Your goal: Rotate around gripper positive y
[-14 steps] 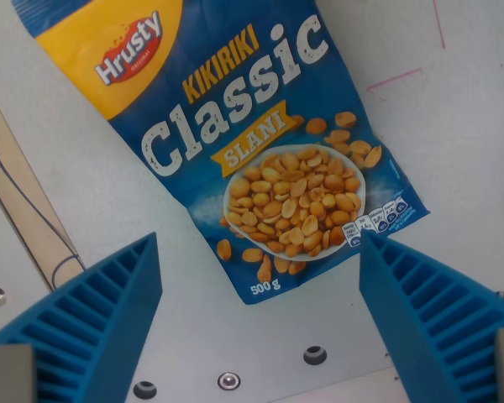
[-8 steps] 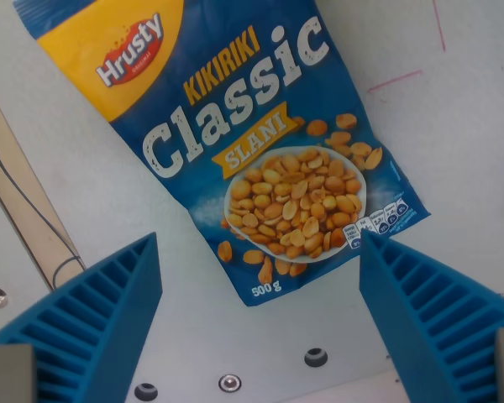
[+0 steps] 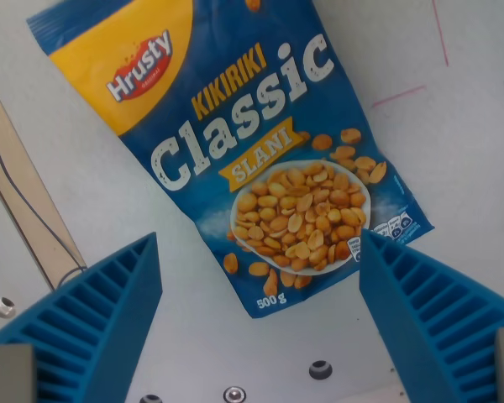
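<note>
White table [image 3: 470, 151], blue peanut bag [image 3: 244, 159] lying flat, thin black cable [image 3: 25, 210] beside it

The top edge is cutting off the far end of the peanut bag [image 3: 235, 151], so I am seeing only part of the top seam. My own claw [image 3: 260, 323] is running out of view at the bottom, both blue fingers [image 3: 92, 327] clipped. The small nutrition print [image 3: 395, 227] near my right finger is too tiny to read. The wooden strip [image 3: 21, 201] is leaving by the left edge.
</note>
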`<state>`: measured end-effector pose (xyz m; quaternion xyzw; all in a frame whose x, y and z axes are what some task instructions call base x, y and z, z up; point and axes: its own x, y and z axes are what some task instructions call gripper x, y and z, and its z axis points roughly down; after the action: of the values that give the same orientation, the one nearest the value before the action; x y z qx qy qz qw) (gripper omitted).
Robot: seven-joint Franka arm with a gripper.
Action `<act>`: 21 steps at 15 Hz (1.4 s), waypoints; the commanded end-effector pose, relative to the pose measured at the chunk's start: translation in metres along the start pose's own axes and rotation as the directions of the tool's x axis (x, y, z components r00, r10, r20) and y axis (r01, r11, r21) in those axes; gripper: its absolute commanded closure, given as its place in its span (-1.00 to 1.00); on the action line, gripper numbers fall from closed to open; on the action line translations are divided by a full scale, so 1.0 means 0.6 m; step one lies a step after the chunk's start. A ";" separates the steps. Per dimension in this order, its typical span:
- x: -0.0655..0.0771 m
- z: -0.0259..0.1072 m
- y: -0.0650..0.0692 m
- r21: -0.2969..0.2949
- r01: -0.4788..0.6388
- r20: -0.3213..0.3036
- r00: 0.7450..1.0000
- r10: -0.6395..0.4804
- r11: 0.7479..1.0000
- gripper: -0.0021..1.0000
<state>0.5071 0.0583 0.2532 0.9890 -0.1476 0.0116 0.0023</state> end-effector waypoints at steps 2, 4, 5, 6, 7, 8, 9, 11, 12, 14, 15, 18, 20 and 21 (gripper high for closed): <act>-0.010 0.002 0.004 -0.009 -0.004 -0.185 0.983 0.002 1.000 -1.00; -0.010 0.002 0.004 -0.009 -0.004 -0.211 0.977 0.002 1.000 -1.00; -0.010 0.002 0.004 -0.009 -0.004 -0.224 0.975 0.001 1.000 -1.00; -0.010 0.002 0.004 -0.009 -0.004 -0.237 0.971 0.001 1.000 -1.00; -0.010 0.002 0.004 -0.009 -0.004 -0.250 0.968 0.001 1.000 -1.00; -0.010 0.002 0.004 -0.009 -0.004 -0.263 0.965 0.001 1.000 -1.00; -0.010 0.002 0.004 -0.009 -0.004 -0.276 0.961 0.001 1.000 -1.00; -0.010 0.002 0.004 -0.009 -0.004 -0.301 0.953 0.001 1.000 -1.00; -0.010 0.002 0.004 -0.009 -0.004 -0.314 0.949 0.001 1.000 -1.00; -0.010 0.002 0.004 -0.009 -0.004 -0.339 0.941 0.000 1.000 -1.00; -0.010 0.002 0.004 -0.009 -0.004 -0.352 0.936 0.000 1.000 -1.00; -0.010 0.002 0.004 -0.009 -0.004 -0.389 0.921 0.000 1.000 -1.00; -0.010 0.002 0.004 -0.009 -0.004 -0.413 0.911 0.000 1.000 -1.00; -0.010 0.002 0.004 -0.009 -0.004 -0.425 0.905 -0.001 1.000 -1.00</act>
<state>0.5185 0.0568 0.2484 0.9867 -0.1372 0.0867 0.0016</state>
